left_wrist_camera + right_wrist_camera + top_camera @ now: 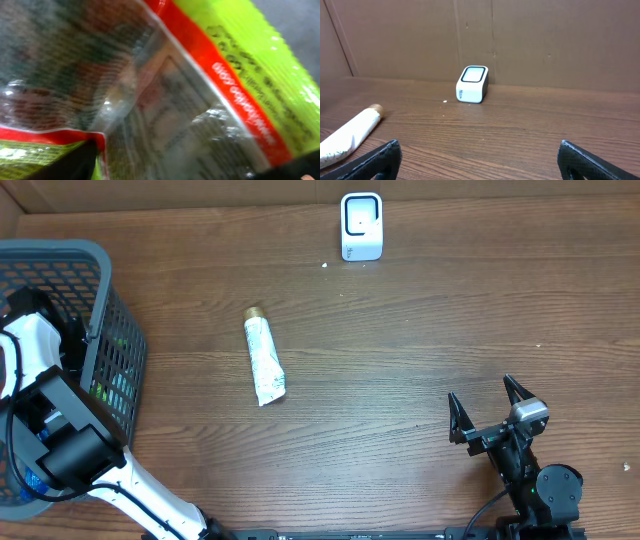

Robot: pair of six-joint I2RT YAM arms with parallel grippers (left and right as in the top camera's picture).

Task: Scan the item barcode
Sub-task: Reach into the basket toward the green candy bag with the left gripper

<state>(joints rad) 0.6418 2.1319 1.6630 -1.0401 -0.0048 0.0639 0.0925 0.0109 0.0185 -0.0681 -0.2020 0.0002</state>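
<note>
Packet crinkly: lime-green, red bands, clear film.

Table: brown wood grain, lines running left to right. Grey mesh basket stands upright at the left edge. Cardboard wall along the far side, with vertical seams. Small white speck on the table near the far edge.

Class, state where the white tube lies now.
In the overhead view the white tube lies left of centre, between the grey basket and the white scanner, touching neither.
</note>
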